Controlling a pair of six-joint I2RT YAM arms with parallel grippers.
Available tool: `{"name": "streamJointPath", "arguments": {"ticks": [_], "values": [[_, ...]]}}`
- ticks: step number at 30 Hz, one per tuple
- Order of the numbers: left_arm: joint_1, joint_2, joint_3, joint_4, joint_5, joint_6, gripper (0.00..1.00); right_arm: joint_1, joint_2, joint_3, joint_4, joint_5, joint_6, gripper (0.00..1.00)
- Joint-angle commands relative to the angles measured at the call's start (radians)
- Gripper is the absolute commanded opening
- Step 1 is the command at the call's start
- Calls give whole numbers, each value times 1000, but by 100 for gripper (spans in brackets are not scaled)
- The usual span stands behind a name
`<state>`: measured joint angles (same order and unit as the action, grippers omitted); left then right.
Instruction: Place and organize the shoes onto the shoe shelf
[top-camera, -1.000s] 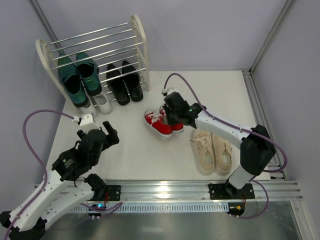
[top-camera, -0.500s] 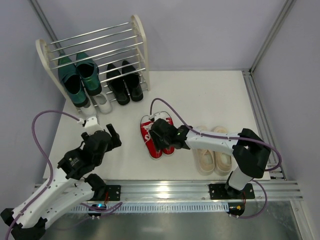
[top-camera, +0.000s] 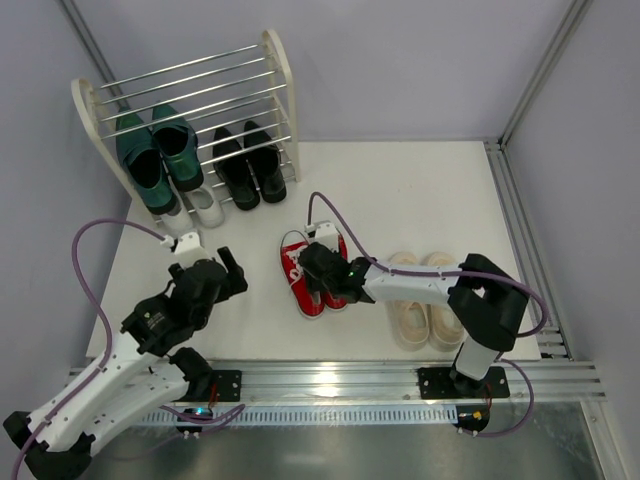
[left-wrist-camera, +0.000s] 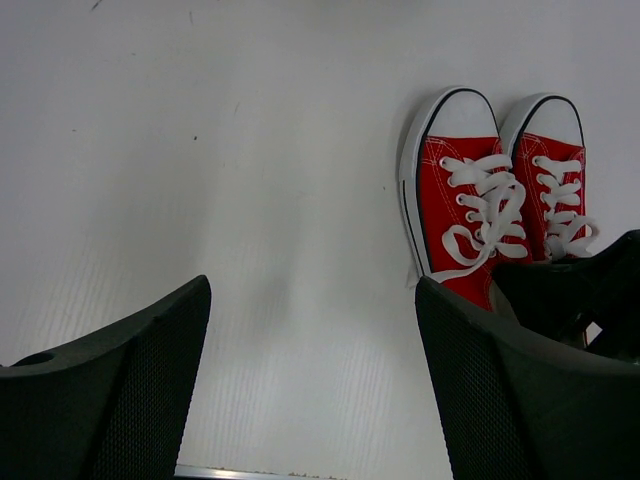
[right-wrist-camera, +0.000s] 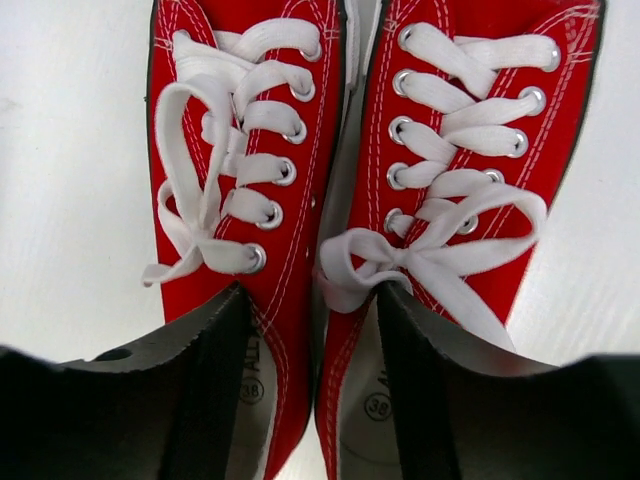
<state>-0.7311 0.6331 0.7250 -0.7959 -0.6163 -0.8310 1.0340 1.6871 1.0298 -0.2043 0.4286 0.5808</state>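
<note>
Noted right gripper (right-wrist-camera: 310, 300) pinching both red sneakers (right-wrist-camera: 285, 150) by adjoining heel walls, left gripper (left-wrist-camera: 310, 290) open. Could lose one to canvas slip during lift

Both arms are white link shells with black joints: the left arm (top-camera: 108, 385) at lower left, the right arm (top-camera: 420, 284) at centre right. A purple cable (top-camera: 77, 258) loops off each wrist. The left gripper (left-wrist-camera: 312, 290) has matte black, finely dimpled jaws.
</note>
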Motion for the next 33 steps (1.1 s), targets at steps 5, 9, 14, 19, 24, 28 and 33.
{"name": "streamJointPath", "arguments": {"ticks": [5,9,14,19,24,28,33], "values": [[-2,-23,-21,40,10,-22,80,0,91,32,152,42,42,34],[-2,-6,-53,90,99,-20,77,0,72,20,181,15,53,26],[-4,36,-67,149,158,-28,76,0,32,47,237,-17,67,10],[-7,36,-59,150,150,-28,75,0,97,182,122,-4,117,9],[-14,42,-72,182,187,-26,75,1,111,207,137,-96,128,51],[-33,50,-76,230,197,-17,75,0,16,138,166,-126,120,74],[-74,111,-84,358,202,21,75,0,-206,3,135,-4,113,89]]}}
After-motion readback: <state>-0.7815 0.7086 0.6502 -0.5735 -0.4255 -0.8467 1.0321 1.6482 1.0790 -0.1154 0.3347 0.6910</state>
